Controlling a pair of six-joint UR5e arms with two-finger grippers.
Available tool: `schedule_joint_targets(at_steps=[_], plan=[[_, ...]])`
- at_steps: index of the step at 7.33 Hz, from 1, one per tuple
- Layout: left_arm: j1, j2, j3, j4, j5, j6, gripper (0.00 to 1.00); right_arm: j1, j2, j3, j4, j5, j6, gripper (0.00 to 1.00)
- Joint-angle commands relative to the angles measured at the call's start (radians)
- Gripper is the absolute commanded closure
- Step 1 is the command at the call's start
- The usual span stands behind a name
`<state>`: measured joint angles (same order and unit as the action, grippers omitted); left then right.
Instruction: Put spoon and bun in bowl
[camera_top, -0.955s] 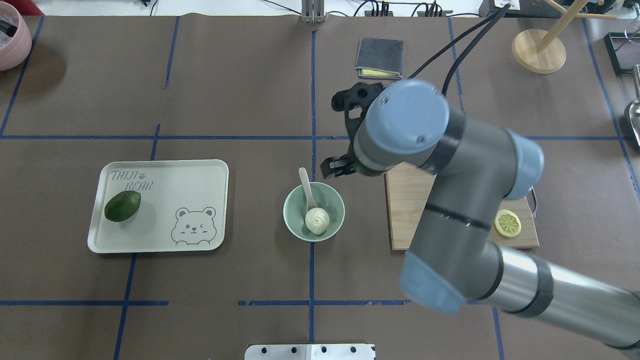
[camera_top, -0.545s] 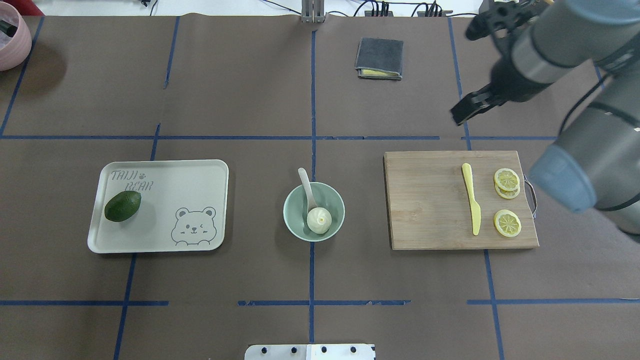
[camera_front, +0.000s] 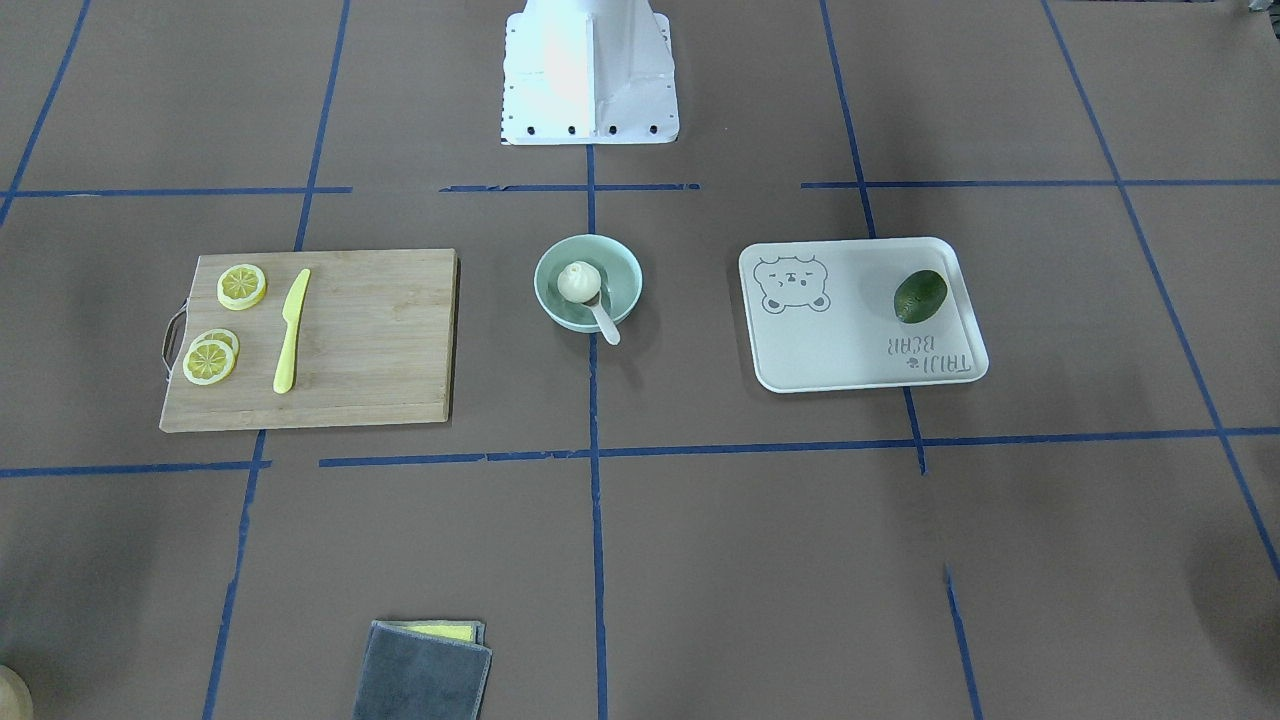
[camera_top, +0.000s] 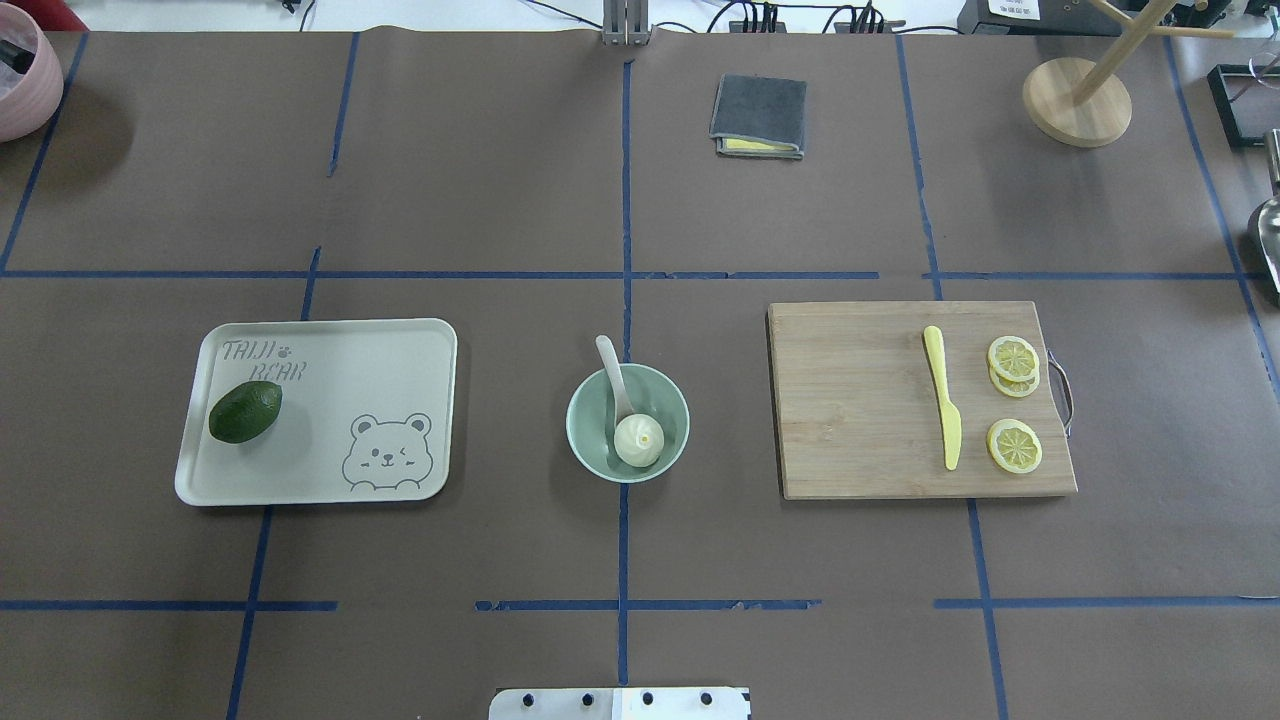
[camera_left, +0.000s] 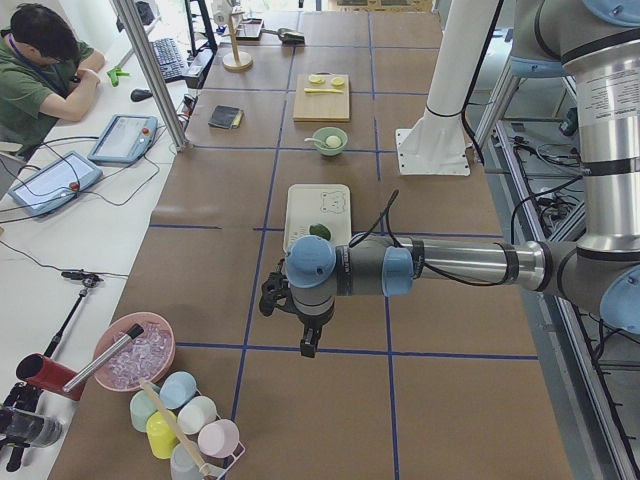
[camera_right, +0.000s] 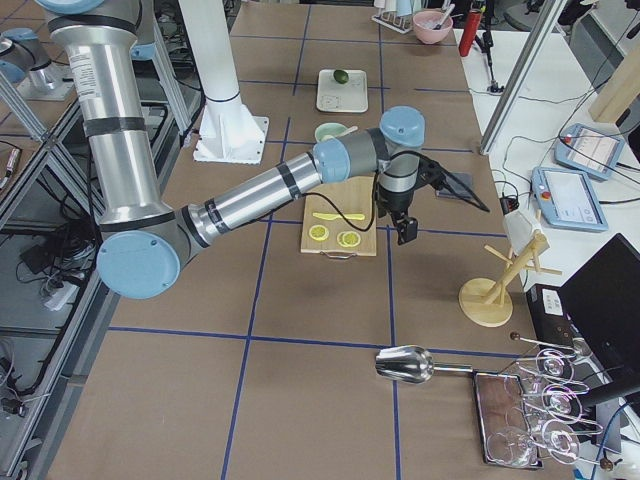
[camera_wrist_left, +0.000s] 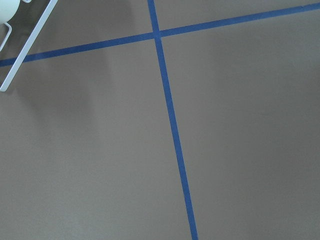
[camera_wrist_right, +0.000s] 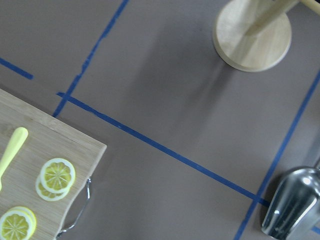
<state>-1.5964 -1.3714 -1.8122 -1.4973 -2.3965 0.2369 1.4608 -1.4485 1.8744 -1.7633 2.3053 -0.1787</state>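
The pale mint-green bowl (camera_top: 585, 420) stands at the table's middle, also in the front view (camera_front: 622, 278). The white pleated bun (camera_top: 638, 441) lies inside it. The off-white spoon (camera_top: 612, 372) rests with its scoop in the bowl and its handle over the far rim, as the front view (camera_front: 606, 322) also shows. No gripper is near the bowl. My left gripper (camera_left: 307, 343) shows only in the left side view, over bare table. My right gripper (camera_right: 405, 230) shows only in the right side view, past the cutting board. I cannot tell whether either is open or shut.
A white bear-print tray (camera_top: 400, 350) holds an avocado (camera_top: 245, 412) on the left. A wooden cutting board (camera_top: 860, 400) with a yellow knife (camera_top: 942, 405) and lemon slices (camera_top: 1014, 446) lies on the right. A grey cloth (camera_top: 760, 115) and a wooden stand (camera_top: 1076, 100) are at the back.
My right arm has drawn back from beside the bowl to the right and left the overhead view. The bun and spoon have stayed in the bowl.
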Motion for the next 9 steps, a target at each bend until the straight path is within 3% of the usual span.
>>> schedule_joint_targets(at_steps=[1,9], plan=[[-0.001,0.0,-0.006,0.0,0.002,-0.001,0.0,0.113,-0.151,-0.02,0.008,0.013,0.008,0.0],[-0.001,-0.011,-0.001,-0.037,0.008,-0.001,0.0,0.113,-0.207,-0.077,0.01,0.014,0.002,0.0]])
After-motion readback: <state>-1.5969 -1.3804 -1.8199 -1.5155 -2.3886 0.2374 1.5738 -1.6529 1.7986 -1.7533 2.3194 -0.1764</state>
